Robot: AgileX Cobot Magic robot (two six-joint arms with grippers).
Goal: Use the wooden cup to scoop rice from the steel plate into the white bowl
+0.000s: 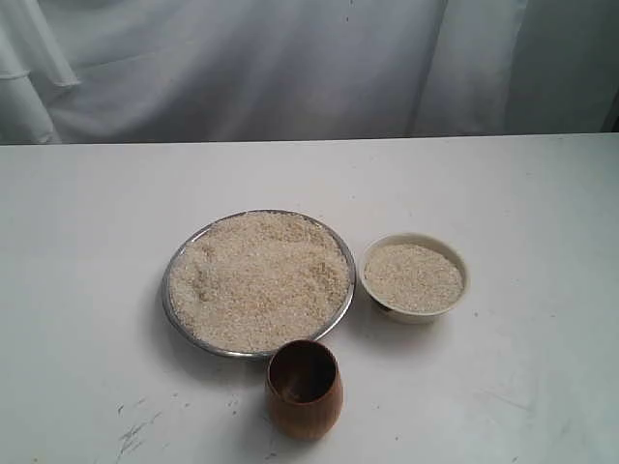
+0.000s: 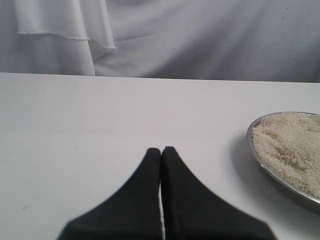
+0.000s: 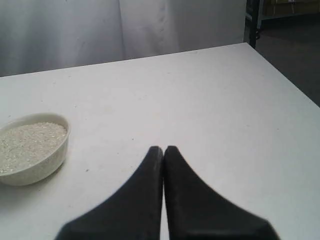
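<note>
**Wooden cup stands unheld, both grippers closed and empty**

Reddish-brown wood marks the wooden cup, upright on the white table with its dark inside showing no grains. It stands at the near edge of the steel plate; whether the two touch cannot be told. Rice is heaped across the plate. Just beside the plate, on its right, the white bowl already holds rice close to its rim.

The exterior view shows neither arm. The left gripper has its black jaws pressed together on nothing, well above bare table, with the plate off to one side. The right gripper is likewise closed and empty, near the bowl.

Judging from this, the step in hand is picking up the cup. One gripper would need to spread its jaws wide, settle around the rounded wall and keep the cup upright.
</note>
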